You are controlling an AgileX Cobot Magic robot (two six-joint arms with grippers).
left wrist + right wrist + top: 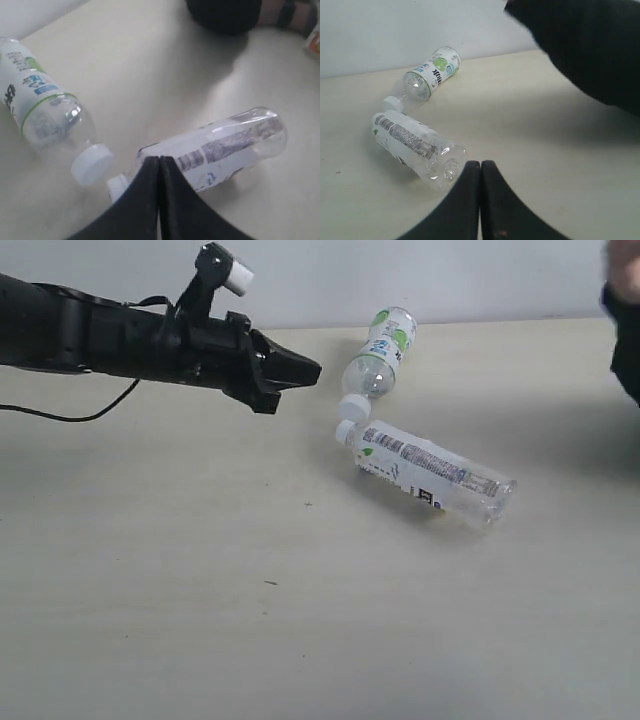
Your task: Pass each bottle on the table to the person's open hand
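Two clear white-capped bottles lie on the pale table (200, 620), cap to cap. One has a green-white label (385, 352) (37, 102) (432, 72). The other has a white barcode label (430, 468) (225, 147) (415, 145). My left gripper (312, 370) (160, 160) hangs shut and empty above the table, just left of the two caps. My right gripper (480, 164) is shut and empty, well above the table and away from the barcode bottle; the exterior view does not show it. The person's black sleeve (625, 335) (585, 45) and a blur of skin (622, 265) sit at the far right; I cannot tell whether the hand is open.
The left arm (90, 335) stretches in from the left edge, trailing a black cable (90, 415). A pale wall (450, 280) backs the table. A bit of a red-and-white thing (314, 42) shows at the edge of the left wrist view, beside the sleeve.
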